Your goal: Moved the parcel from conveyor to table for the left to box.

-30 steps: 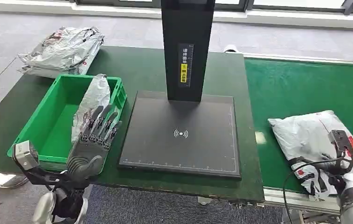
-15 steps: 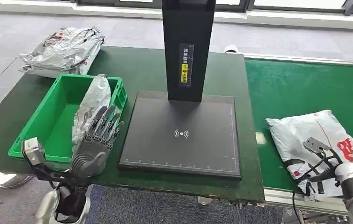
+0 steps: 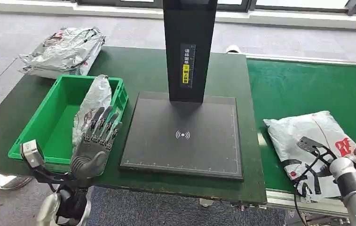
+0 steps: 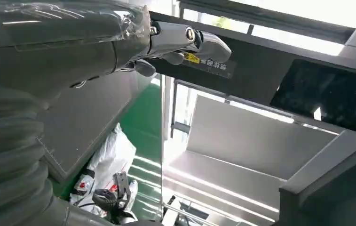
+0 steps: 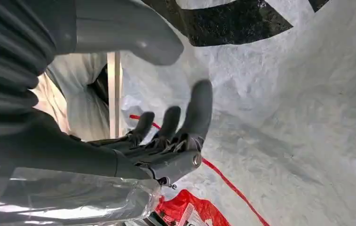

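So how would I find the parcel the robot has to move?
Look at the bright green conveyor right of the dark table. The white parcel with red and black print lies at its near edge, alone on the belt, with the right hand over it.

Grey carpet floor (image 3: 133,33) below bright windows (image 3: 303,4).

Parcel (image 3: 314,141) partly behind right arm (label print unreadable)

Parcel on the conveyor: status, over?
Right hand half closed, fingers curling at the parcel, no grip seen. Parcel flat on the conveyor. Left hand open by the green bin. Nothing blocking the scanner pad.
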You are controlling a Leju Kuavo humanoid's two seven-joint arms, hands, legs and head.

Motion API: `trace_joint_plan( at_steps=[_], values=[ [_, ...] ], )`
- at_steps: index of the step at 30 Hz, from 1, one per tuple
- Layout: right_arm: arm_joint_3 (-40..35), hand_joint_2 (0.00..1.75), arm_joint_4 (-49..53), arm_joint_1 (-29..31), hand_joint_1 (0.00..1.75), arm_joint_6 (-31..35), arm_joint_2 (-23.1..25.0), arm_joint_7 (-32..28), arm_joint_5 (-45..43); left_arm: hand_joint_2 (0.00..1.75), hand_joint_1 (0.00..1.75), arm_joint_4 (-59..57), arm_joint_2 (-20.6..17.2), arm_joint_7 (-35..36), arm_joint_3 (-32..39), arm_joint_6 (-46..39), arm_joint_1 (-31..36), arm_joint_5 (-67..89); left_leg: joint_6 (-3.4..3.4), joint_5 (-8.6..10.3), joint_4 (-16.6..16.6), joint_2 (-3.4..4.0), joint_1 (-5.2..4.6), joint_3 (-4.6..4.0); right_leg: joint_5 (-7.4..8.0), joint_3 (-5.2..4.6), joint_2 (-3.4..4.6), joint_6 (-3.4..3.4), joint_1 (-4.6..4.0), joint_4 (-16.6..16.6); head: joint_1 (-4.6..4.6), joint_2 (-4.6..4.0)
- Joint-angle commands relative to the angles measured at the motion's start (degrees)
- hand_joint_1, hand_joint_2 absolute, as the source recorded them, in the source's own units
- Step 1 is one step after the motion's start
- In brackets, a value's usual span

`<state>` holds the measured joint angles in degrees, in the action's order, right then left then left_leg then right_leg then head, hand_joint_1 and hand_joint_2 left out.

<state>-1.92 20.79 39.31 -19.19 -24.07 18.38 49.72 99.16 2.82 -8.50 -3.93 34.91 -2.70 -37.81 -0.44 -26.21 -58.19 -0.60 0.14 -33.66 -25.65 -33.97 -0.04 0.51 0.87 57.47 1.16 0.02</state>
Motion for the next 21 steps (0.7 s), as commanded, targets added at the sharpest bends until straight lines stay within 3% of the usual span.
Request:
trace_joint_plan(
  at_steps=[1,6,7,8,14,21],
  values=[
    [-3.71,1.75,-3.6,3.25,1.75,-0.23,2.39,-0.89,-0.06,1.75,0.0,-1.24,-1.48,-0.49,-0.13,-0.46,-0.23,0.26,-0.03,-0.01,0.07,0.26,0.01,0.11,0.06,0.03,0.21,-0.05,-0.02,-0.07,0.0,0.0],
    [-2.9,1.75,-3.27,3.91,1.75,2.38,3.06,-0.79,-0.03,1.75,0.0,-0.69,-1.35,-0.63,0.01,-1.29,-0.64,0.39,-0.03,-0.01,0.08,0.29,0.02,0.11,0.07,0.03,0.24,-0.06,-0.03,-0.09,0.0,0.0],
    [-2.73,1.75,-3.13,4.29,0.7,3.01,3.3,-0.61,-0.05,1.75,0.0,-0.32,-1.35,-0.57,0.09,-1.57,-0.88,0.53,-0.03,-0.01,0.07,0.27,-0.01,0.09,0.06,0.0,0.23,-0.05,0.0,-0.05,0.0,-0.02],
    [-2.52,1.75,-2.52,4.46,0.0,5.53,3.73,-0.63,0.16,1.75,0.0,0.41,-1.11,-0.6,0.27,-2.29,-1.28,0.77,-0.02,-0.02,0.03,0.22,0.01,0.06,0.04,-0.01,0.19,-0.04,-0.01,-0.02,0.0,0.0],
    [-1.63,1.75,-1.34,6.29,0.0,14.2,4.98,-0.17,2.03,1.75,0.0,4.03,-0.12,0.61,0.8,-4.01,-3.31,0.79,-0.03,-0.04,0.04,0.43,0.02,0.07,0.09,-0.05,0.38,-0.06,-0.04,-0.04,0.0,0.0],
    [-0.85,1.75,-0.77,5.91,0.0,16.41,4.47,-1.08,2.52,1.75,0.0,3.86,0.22,1.16,0.37,-4.12,-3.22,0.72,-0.01,-0.01,0.04,0.2,-0.01,0.06,0.04,-0.02,0.16,-0.03,0.0,-0.02,0.0,-0.02]
  ],
)
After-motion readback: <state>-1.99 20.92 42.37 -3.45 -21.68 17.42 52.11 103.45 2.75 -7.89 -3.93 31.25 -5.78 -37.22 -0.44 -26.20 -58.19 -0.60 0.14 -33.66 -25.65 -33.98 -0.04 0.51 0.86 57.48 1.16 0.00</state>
